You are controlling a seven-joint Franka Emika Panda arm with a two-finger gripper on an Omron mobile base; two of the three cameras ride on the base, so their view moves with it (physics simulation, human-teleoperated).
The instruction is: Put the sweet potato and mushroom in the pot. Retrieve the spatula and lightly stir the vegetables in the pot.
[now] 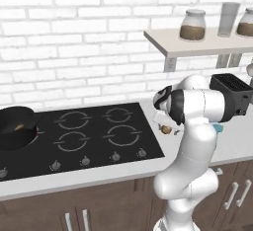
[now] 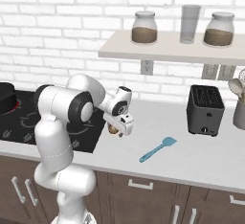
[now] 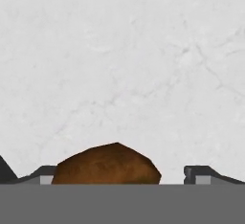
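Observation:
A brown mushroom lies on the white counter just right of the cooktop, and it shows under the hand as mushroom and mushroom. My gripper is open and low over it, with one dark fingertip on each side and not touching. From the base cameras the gripper points down at the counter. The black pot stands on the far left burner with the orange-tan sweet potato inside. The teal spatula lies flat on the counter right of the gripper.
The black cooktop has knobs along its front edge. A black toaster stands at the back right, with a utensil holder beside it. A wall shelf above carries jars and a glass.

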